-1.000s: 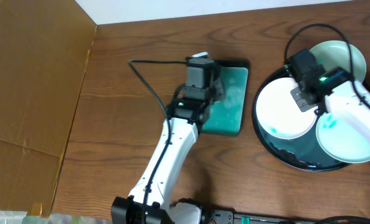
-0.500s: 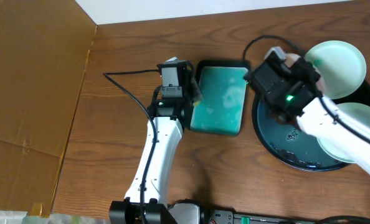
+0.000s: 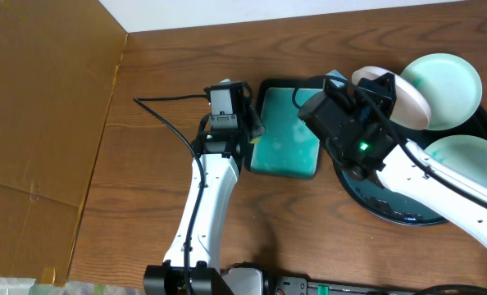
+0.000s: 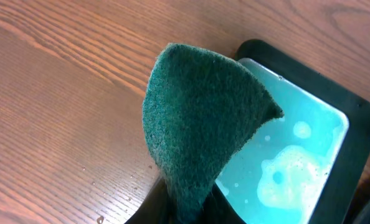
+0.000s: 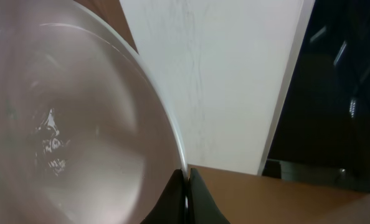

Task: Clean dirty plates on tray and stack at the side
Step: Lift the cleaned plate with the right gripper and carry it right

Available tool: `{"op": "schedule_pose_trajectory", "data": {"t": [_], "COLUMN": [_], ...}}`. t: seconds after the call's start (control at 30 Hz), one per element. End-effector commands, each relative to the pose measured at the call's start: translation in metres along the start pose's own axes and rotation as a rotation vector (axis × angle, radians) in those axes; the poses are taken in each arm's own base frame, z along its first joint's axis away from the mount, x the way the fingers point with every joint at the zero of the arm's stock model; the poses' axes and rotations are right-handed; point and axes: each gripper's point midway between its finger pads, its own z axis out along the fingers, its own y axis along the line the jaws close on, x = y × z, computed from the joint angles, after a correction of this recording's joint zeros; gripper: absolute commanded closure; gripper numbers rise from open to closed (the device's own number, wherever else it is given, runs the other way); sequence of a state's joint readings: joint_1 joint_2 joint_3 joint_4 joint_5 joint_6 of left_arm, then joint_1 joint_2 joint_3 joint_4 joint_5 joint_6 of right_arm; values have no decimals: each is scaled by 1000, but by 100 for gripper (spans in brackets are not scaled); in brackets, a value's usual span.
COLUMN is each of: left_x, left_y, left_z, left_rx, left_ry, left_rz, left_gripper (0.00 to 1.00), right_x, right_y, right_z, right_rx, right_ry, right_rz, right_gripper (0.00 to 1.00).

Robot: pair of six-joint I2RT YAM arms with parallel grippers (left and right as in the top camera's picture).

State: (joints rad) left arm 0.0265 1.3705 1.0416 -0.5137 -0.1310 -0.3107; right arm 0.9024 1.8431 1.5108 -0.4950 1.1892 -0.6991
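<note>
The right pincer is found closed on the rim of one plate. This plate is held tilted above the left edge of the tray, near the rectangular dish. A second plate and a third plate are seen lying at the tray's right side. The left pincer is closed on a green sponge, held over the counter just beside the dish.

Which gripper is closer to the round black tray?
Right. The right gripper holds a plate above the tray's left rim; the left gripper, gripping a sponge, sits just beside the rectangular dish.
</note>
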Motion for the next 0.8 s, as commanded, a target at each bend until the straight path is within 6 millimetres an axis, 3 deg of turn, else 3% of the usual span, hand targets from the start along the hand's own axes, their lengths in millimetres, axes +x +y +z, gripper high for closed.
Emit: {"op": "schedule_pose_trajectory", "data": {"t": [0.0, 0.07, 0.27, 0.37, 0.53, 0.77], "left_x": [-2, -2, -2, -2, -1, -1], "left_y": [4, 4, 5, 4, 5, 4], "left_z": [-3, -3, -3, -3, -3, -3], "left_rx": [-13, -13, -13, -13, -14, -13], "left_ry": [-12, -12, -10, -10, -9, -9], "left_rz": [-12, -12, -12, -11, -11, -11], "left_gripper": [93, 93, 93, 93, 93, 93], "right_x": [0, -3, -11, -8, -1, 36], "right_y": [-21, -15, 41, 53, 49, 24], "right_z": [-8, -8, 2, 6, 17, 48], "right_rx": [35, 3, -342, -446, -558, -861], "right_ry": [-2, -25, -121, -110, -97, -110], "right_rz": [17, 48, 194, 293, 471, 759], "right_gripper": [99, 99, 99, 99, 99, 99]}}
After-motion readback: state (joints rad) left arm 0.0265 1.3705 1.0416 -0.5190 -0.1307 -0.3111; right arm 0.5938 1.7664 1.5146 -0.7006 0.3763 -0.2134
